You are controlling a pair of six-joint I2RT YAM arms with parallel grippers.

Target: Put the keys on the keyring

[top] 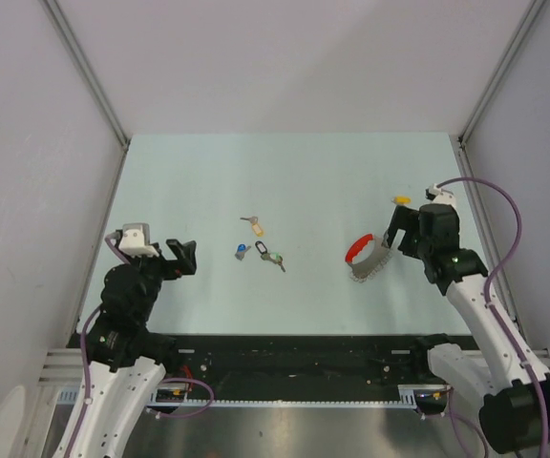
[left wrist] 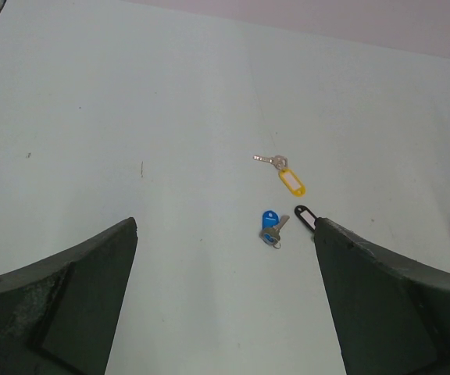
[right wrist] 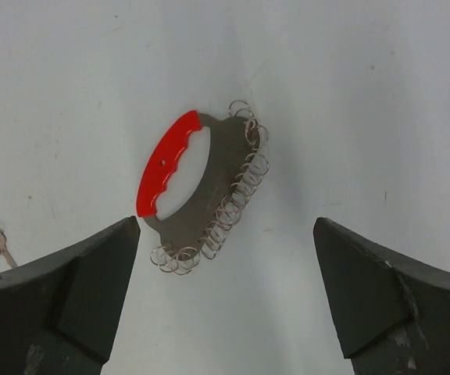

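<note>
Nearest the arm bases, the left gripper hangs released and empty over the pale counter, its jaws wide apart and well short of the keys. The right gripper is likewise spread and grasping nothing. In its wrist view the jaws stand to either side of the keyring, which lies flat on the counter right of centre; how high the gripper sits above it cannot be told.

The keyring looks like a thin, stiff metal plate with a red grip along one edge and a row of loose wire rings along the other. It is probably light and awkward to lift from flat, and the thicker red grip seems the surest place to pinch. The rings look springy and likely to slip.

Mid-counter lie a blue-headed key, a black-tagged key and a green-tagged key, close together. Just beyond them is a yellow-tagged key. All look small, light and slick, best taken by the plastic head or tag.

Farthest off, beside the right gripper, sits a small yellow tag, likely another key.
</note>
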